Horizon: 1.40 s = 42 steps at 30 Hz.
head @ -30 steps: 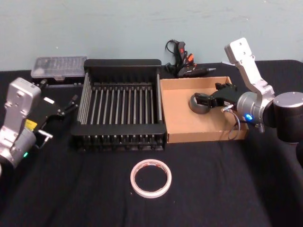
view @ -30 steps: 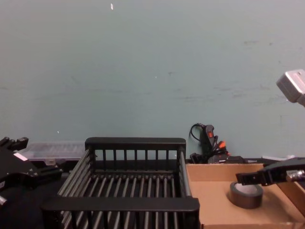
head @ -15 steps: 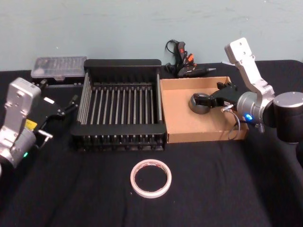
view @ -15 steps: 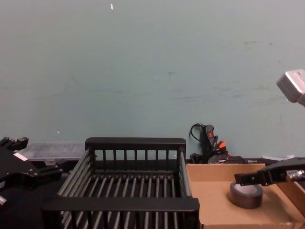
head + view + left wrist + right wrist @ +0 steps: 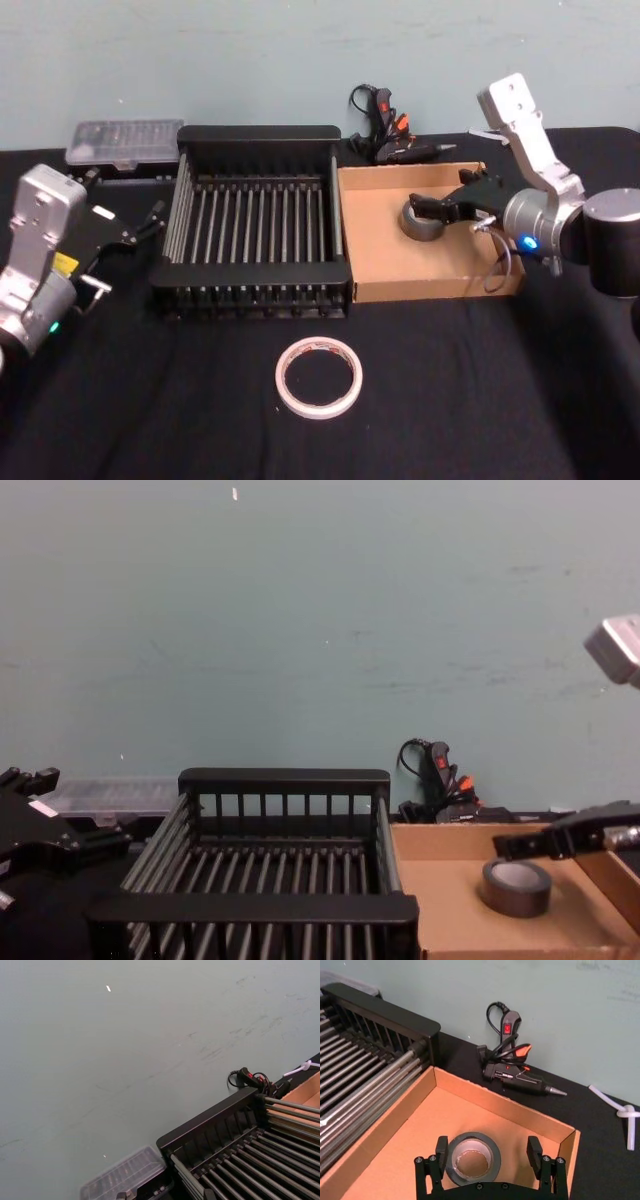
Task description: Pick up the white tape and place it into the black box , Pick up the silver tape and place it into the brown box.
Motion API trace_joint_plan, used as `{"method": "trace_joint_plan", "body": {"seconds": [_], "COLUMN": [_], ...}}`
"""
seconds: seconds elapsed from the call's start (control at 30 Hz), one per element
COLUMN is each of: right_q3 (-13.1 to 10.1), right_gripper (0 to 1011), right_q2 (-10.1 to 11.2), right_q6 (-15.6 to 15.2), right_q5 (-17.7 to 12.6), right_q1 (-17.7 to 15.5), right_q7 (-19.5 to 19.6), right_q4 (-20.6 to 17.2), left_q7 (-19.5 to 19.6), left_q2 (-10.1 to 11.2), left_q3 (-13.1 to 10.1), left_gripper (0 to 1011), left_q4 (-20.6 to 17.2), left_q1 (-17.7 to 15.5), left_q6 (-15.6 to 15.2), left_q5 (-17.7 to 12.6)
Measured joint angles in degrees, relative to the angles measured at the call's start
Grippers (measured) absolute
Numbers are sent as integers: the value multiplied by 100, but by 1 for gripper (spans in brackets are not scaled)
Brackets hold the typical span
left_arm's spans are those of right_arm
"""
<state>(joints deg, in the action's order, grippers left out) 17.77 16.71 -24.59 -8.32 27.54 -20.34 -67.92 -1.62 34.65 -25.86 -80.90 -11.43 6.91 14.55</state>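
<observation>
The silver tape point(image 5: 420, 222) lies flat in the brown box point(image 5: 400, 270), toward its back wall. My right gripper point(image 5: 440, 208) hovers just above and behind the roll, open, nothing in it. In the right wrist view its fingers point(image 5: 441, 1152) stand apart on either side of the silver tape point(image 5: 472, 1160). From the chest the right gripper point(image 5: 540, 845) hangs over the roll point(image 5: 517, 885). The white tape point(image 5: 318, 377) lies on the black cloth in front of the black box point(image 5: 255, 135). My left gripper point(image 5: 140, 228) rests open, left of the black box.
A glue gun with cable point(image 5: 390, 140) lies behind the brown box. A clear plastic case point(image 5: 125, 142) sits at the back left. A white plastic tie point(image 5: 626, 1111) lies beyond the brown box. The teal wall closes off the table's far side.
My right gripper has lifted and drawn back a little from the silver tape, which stays in the brown box. The left arm has not moved.
</observation>
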Motion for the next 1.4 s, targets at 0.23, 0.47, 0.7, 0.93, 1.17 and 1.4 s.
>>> {"method": "trace_joint_plan", "body": {"seconds": [0.23, 0.47, 0.7, 0.93, 1.17, 1.4], "right_q3": [-34, -52, -31, 73, 195, 379], "right_gripper": [1002, 1002, 1002, 1003, 1002, 1003], "right_q2": [121, 318, 590, 829, 1000, 1181], "right_q6": [-297, -654, -866, -995, -1027, -1166], "right_q5": [-138, -320, -504, -640, -744, -827], "right_q1": [-151, -461, -883, -1220, -1435, -1600], "right_q7": [-144, -261, -408, -518, -599, -662], "right_q4": [-411, -990, -1677, -2261, -2630, -2942], "left_q7": [0, 0, 0, 0, 0, 0], "left_q2": [0, 0, 0, 0, 0, 0], "left_q3": [0, 0, 0, 0, 0, 0], "left_gripper": [1001, 1001, 1001, 1001, 1001, 1001], "left_q4": [0, 0, 0, 0, 0, 0], "left_q1": [0, 0, 0, 0, 0, 0], "left_q6": [0, 0, 0, 0, 0, 0], "left_q5": [0, 0, 0, 0, 0, 0]}}
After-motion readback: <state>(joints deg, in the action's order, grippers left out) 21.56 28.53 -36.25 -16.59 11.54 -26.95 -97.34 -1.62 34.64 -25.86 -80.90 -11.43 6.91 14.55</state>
